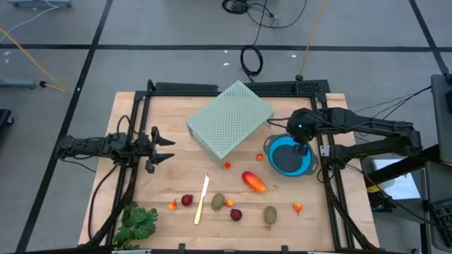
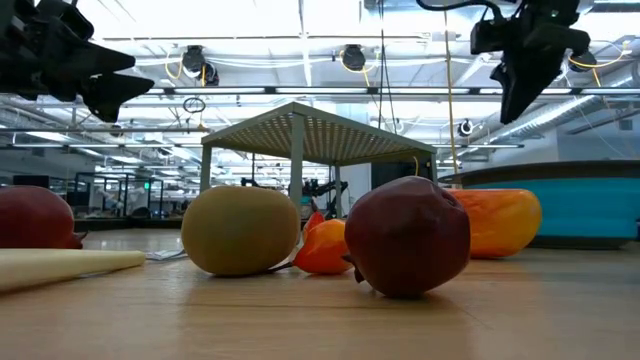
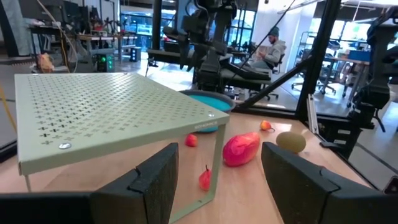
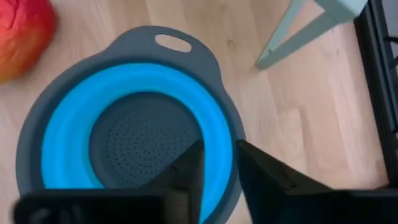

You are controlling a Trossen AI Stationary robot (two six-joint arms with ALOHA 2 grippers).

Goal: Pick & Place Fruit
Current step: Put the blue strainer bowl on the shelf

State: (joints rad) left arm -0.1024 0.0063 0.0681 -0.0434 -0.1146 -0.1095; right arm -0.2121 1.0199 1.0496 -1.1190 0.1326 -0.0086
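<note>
Right gripper (image 1: 302,147) poised above the round blue collapsible colander with grey rim (image 1: 311,168), toward its far edge. Fingers nearly closed in the wrist view, only a narrow gap between them, nothing held. Perforated grey bottom of the colander bare where visible.

Left gripper (image 1: 164,149) parked low over the left side of the wooden table (image 1: 176,123), fingers spread wide, empty, pointed toward the pale green perforated metal riser shelf (image 1: 229,118).

Fruit all out on the boards, none in the colander:
- larger orange-red oblong toy fruit (image 1: 253,181) nearest the colander, just beside its near-left rim
- brown-green oval (image 1: 217,202) beside the thin cream stick (image 1: 201,200)
- second brown-green oval (image 1: 270,214) toward the front edge
- dark red ball (image 1: 187,200) left of the stick, another dark red ball (image 1: 236,214) between the ovals
- tiny orange bit (image 1: 172,205), another small orange bit (image 1: 298,207), small red bit (image 1: 227,165) and one more bit (image 1: 258,156) by the shelf's near edge

Leafy green bunch (image 1: 136,223) at front-left corner, not part of the job.

Judged step: start of a pick, no piece secured yet. Likely next: right arm swings out from over the colander, opens wider, drops onto the oblong, closest target. Wide opening needed across its short axis; rounded plastic liable to roll or squirt out if pinched off-centre.
</note>
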